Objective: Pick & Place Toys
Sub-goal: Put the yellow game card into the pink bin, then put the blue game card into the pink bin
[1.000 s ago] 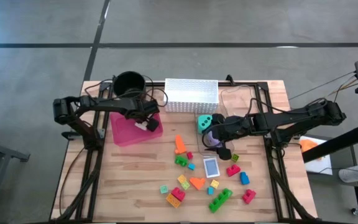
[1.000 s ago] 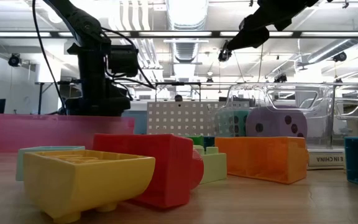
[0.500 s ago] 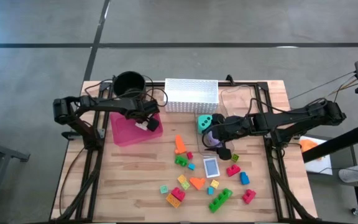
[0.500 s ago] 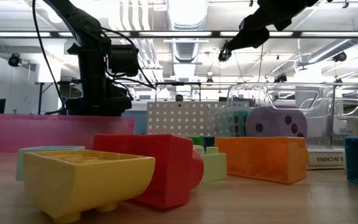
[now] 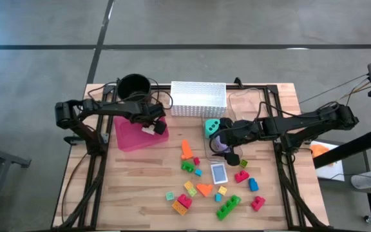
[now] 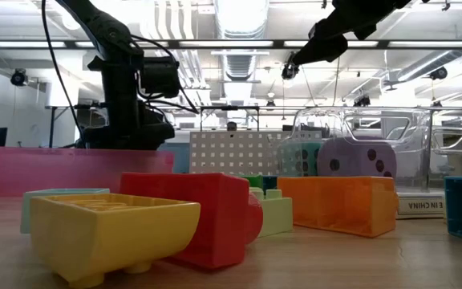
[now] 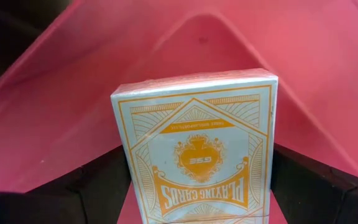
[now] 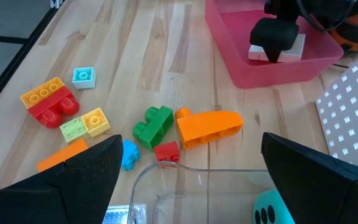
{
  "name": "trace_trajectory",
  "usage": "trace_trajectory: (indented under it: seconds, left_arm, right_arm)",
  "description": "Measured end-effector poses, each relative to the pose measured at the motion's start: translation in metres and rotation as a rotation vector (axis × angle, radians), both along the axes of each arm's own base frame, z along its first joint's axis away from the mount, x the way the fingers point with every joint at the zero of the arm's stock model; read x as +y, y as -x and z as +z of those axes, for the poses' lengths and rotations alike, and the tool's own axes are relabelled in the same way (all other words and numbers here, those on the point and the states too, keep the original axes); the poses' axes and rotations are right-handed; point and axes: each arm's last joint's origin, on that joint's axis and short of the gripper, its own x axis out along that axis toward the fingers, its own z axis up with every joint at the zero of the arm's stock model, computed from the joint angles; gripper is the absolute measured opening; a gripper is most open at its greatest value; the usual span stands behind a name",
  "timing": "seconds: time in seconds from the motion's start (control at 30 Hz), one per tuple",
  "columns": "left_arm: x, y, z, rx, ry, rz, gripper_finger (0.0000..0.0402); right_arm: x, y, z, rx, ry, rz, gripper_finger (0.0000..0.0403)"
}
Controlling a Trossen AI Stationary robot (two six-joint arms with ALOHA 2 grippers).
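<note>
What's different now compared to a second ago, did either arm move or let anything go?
Almost nothing changed. The left tool lowered very slightly over the pink tray, still gripping the deck of playing cards. The right tool stayed put above the purple die, and the loose blocks, such as the orange block, lie as before.

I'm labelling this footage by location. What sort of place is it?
Probably a robotics lab or workshop in an industrial-style hall. The low view shows exposed ceiling pipes and strip lights; from above, a wooden table strewn with toy blocks stands on bare concrete floor, with two robot arms mounted at its sides.
</note>
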Motion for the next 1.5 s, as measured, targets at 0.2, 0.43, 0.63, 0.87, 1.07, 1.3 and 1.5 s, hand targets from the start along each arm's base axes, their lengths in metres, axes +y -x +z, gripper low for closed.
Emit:
trace_trajectory:
  seconds: [0.2, 0.43, 0.63, 0.87, 1.07, 1.3, 1.5]
  left_arm:
    - [0.0013, -0.0013, 0.0003, -0.016, -0.007, -0.001, 0.0343]
    - [0.0015, -0.002, 0.0006, -0.025, -0.01, 0.002, 0.0343]
    - [0.0002, 0.0, 0.0001, -0.015, 0.004, 0.05, 0.0371]
    - [-0.003, -0.0001, 0.0001, -0.002, 0.007, 0.033, 0.0381]
    - [-0.0028, -0.001, 0.0002, -0.012, 0.007, 0.032, 0.0383]
    - [-0.0025, -0.0014, 0.0003, -0.017, 0.006, 0.032, 0.0383]
    - [0.0002, -0.0063, 0.002, -0.061, -0.041, 0.038, 0.0384]
  right_arm:
    - [0.0, 0.0, 0.0, 0.0, 0.0, 0.0, 0.0378]
    - [0.0, -0.0001, -0.0001, 0.0, 0.0, 0.0, 0.0378]
    - [0.0001, -0.0002, -0.0003, 0.001, 0.0, 0.0, 0.0378]
    - [0.0001, -0.0002, -0.0003, 0.001, 0.0, 0.0, 0.0378]
    - [0.0, -0.0002, -0.0003, 0.001, 0.0, 0.0, 0.0378]
    - [0.0, -0.0002, -0.0002, 0.001, 0.0, 0.0, 0.0378]
    - [0.0001, -0.0002, -0.0003, 0.001, 0.0, 0.0, 0.0378]
